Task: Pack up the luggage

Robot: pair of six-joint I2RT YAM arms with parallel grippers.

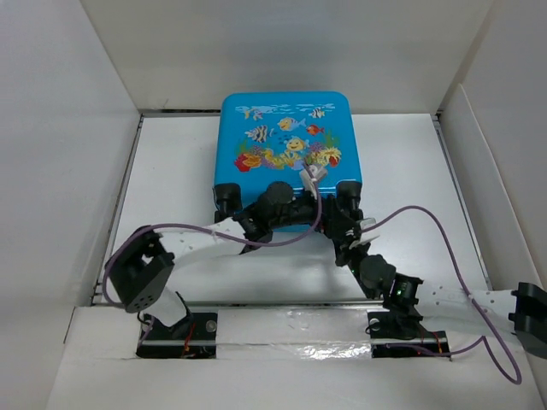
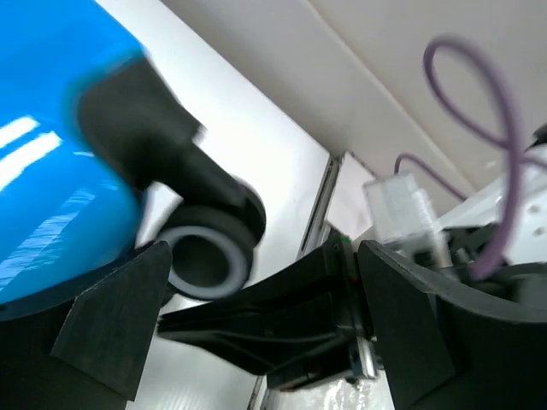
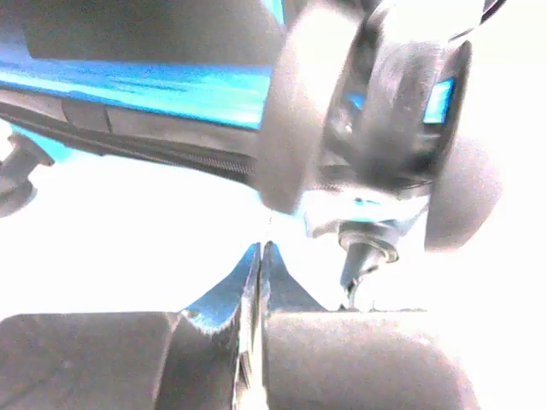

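The luggage (image 1: 286,137) is a bright blue hard-shell case with a fish print, lying closed at the back of the table. Its two black-and-white wheels face the arms. My left gripper (image 1: 309,205) hovers by the case's near edge, by the right wheel. In the left wrist view the left gripper (image 2: 265,265) is open, its fingers (image 2: 111,329) wide apart, with a wheel (image 2: 201,256) and the blue shell (image 2: 51,154) just beyond. My right gripper (image 1: 340,224) sits close beside it, near the right wheel (image 1: 349,195). In the right wrist view the right gripper (image 3: 261,256) is shut with nothing in it, below the case's zipper edge (image 3: 154,141).
White walls (image 1: 68,154) enclose the table on the left, back and right. Purple cables (image 1: 444,248) loop over the table by the right arm. A metal rail (image 1: 282,303) runs along the near edge by both arm bases. The left arm's head (image 3: 367,128) fills the right wrist view.
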